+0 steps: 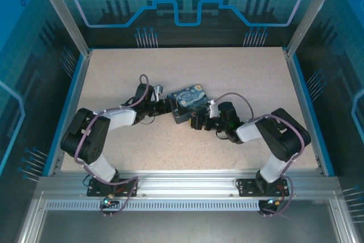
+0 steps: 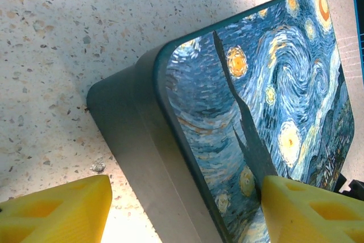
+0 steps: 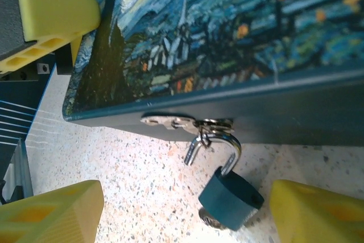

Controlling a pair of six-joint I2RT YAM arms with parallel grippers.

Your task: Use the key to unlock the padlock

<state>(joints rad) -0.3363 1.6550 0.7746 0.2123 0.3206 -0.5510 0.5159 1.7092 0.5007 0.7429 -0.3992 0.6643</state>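
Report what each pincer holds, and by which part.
Nothing is gripped. The left pincer, open, straddles a corner of the starry-night tin; the right pincer, open, flanks the padlock.

No legible text, label, brand or number: tin (image 2: 256, 101) carries only starry-night print, padlock (image 3: 230, 193) nothing readable.

A rectangular tin (image 1: 190, 98) with a swirling blue-and-yellow night-sky print lies flat and askew near the centre of a pale speckled tabletop (image 1: 114, 72). A small metal hasp (image 3: 168, 122) juts from its dark side wall. Blue patterned panels (image 1: 187, 4) stand at twelve o'clock, and a grooved aluminium rail (image 1: 187, 189) lies at six.
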